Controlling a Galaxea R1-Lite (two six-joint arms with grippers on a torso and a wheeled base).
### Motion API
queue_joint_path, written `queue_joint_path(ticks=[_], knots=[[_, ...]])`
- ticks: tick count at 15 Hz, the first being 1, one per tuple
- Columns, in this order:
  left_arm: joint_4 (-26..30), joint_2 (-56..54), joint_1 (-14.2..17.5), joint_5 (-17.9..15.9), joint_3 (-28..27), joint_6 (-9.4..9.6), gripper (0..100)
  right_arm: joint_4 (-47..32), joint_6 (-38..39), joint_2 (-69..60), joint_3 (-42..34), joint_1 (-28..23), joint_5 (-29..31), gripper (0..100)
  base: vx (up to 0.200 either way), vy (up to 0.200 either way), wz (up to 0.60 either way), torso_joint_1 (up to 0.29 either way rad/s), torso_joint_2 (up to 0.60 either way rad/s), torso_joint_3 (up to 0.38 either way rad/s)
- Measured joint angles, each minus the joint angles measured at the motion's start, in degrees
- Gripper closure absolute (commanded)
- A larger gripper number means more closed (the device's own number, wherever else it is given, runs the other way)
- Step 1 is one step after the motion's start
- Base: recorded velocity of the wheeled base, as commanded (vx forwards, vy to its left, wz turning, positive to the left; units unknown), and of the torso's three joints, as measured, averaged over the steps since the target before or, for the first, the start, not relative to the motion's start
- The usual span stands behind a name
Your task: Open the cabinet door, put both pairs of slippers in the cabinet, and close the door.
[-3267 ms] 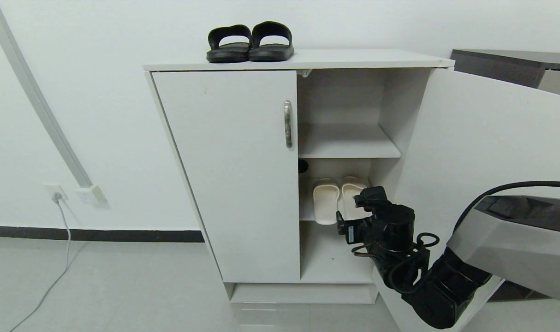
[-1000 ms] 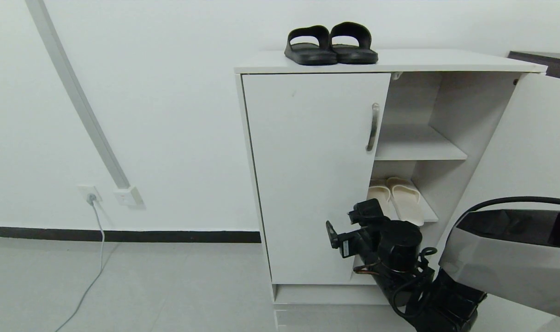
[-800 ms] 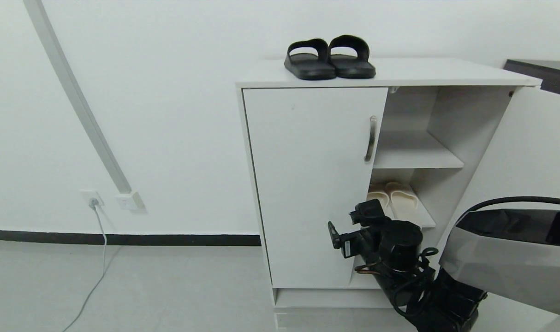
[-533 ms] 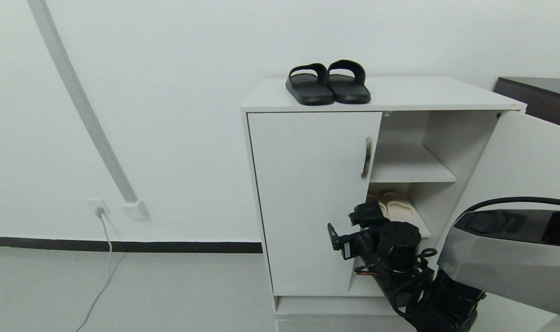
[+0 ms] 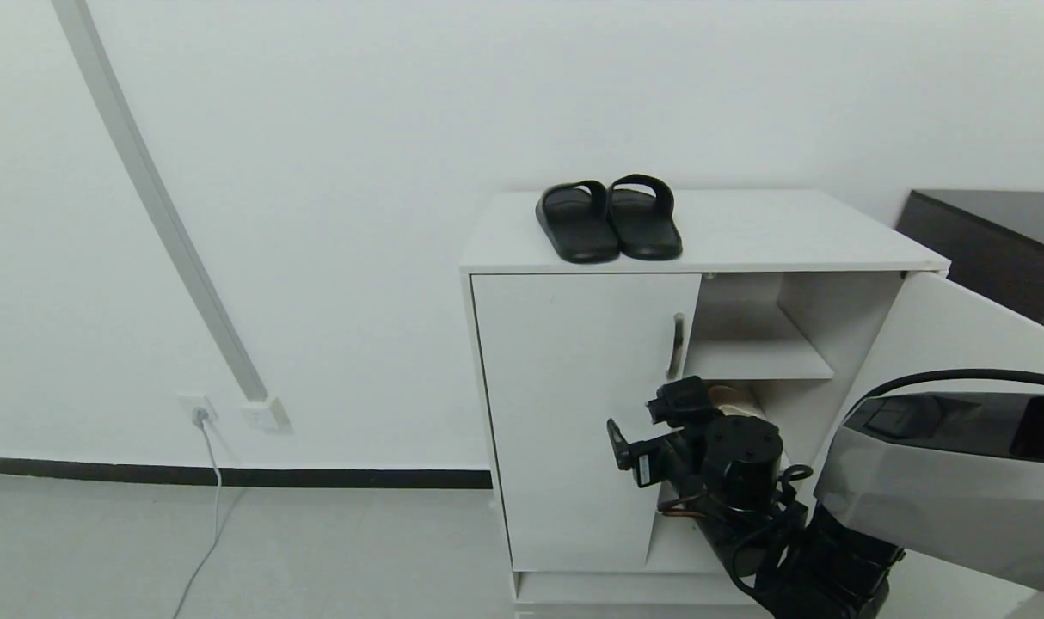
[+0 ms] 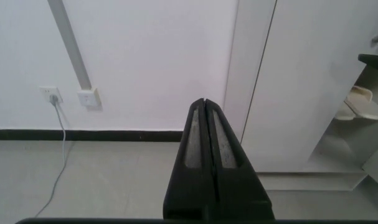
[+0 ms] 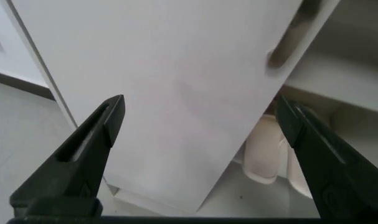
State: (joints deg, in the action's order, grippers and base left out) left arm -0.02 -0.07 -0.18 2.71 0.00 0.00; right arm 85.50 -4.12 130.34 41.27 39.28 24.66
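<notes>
Bright, even light.
Soft shade inside the cabinet (image 5: 574, 413); the wall conduit (image 5: 165, 215) bows toward the view's edge.

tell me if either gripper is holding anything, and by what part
Nothing is held: the right gripper is open and empty, the left gripper shut on nothing.

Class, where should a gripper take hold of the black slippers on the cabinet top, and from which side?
Probably pinch the two adjoining inner edges of the black slippers at the heel end, coming from above. They lie flat, side by side, straps toward the wall, on the cabinet top.
</notes>
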Motion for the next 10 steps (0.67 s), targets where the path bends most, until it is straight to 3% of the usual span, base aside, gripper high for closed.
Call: queue_joint_path(ticks=[10], knots=[[0.0,0.0,0.0,0.0,0.0,0.0,100,0.1,0.1,0.0,-0.1,0.0,-0.4,0,0.0,0.0,0.0,0.209,-0.52,-0.317]])
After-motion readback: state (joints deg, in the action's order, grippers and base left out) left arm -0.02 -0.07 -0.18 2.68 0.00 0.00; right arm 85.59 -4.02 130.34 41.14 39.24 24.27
